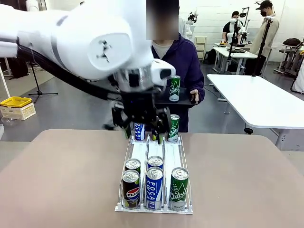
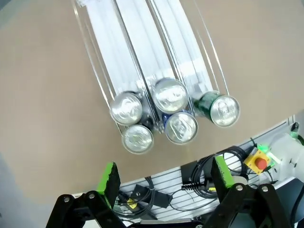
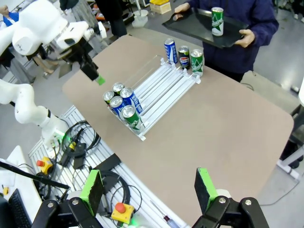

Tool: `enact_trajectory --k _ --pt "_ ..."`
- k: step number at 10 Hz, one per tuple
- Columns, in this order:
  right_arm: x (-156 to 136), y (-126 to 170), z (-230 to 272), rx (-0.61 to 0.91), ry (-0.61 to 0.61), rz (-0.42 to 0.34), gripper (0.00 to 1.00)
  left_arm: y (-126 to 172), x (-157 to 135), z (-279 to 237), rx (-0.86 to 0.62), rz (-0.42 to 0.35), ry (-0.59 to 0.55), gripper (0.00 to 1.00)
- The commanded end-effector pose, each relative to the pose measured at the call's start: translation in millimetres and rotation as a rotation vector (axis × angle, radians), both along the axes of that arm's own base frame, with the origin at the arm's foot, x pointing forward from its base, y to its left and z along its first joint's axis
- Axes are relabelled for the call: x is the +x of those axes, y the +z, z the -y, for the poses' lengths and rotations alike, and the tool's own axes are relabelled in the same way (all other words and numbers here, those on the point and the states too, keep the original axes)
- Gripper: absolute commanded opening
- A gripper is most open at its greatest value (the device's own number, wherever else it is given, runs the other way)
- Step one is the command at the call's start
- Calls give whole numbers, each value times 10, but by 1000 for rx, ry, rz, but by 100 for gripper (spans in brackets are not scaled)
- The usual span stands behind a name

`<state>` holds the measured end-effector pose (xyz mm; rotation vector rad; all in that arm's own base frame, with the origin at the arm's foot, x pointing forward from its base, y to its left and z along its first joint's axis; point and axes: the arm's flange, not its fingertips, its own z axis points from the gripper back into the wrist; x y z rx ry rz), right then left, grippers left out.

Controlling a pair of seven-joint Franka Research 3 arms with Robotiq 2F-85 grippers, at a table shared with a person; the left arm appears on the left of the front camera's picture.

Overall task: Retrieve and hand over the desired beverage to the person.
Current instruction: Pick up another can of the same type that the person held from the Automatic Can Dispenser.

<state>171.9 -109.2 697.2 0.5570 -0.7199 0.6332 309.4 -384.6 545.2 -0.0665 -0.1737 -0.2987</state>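
Observation:
A clear three-lane rack [image 1: 141, 151] lies mid-table. At its near end stand a Pepsi can [image 1: 130, 186], a Pocari can [image 1: 154, 188] and a green Chilsung can [image 1: 179, 188], with two more cans just behind them. A blue Pocari can [image 1: 138, 131] and a green can [image 1: 174, 127] stand at the far end. My left gripper [image 1: 142, 122] hangs open and holds nothing; in its wrist view its pads [image 2: 109, 178] spread below the near cans [image 2: 169, 95]. The right gripper [image 3: 148, 190] is open, high over the table's near edge. The person [image 1: 183, 61] holds a black tray [image 1: 187, 102] carrying a green can [image 1: 174, 88].
Bare tabletop [image 1: 61, 180] lies on both sides of the rack. Cables and a red stop button [image 3: 121, 208] sit below the table's near edge. A white table [image 1: 256, 97] stands back right, with other people beyond it.

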Motion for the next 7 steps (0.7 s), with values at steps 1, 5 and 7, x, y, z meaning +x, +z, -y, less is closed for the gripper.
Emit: enact_trajectory --k 1,5,7 --pt "2 9 7 7 18 2 100 -300 -170 240 93 -21 13 100" --pt "2 9 7 7 18 2 100 -694 -87 358 75 -77 132 100" --pt "2 9 7 7 18 2 100 -749 -30 333 40 -95 164 100"
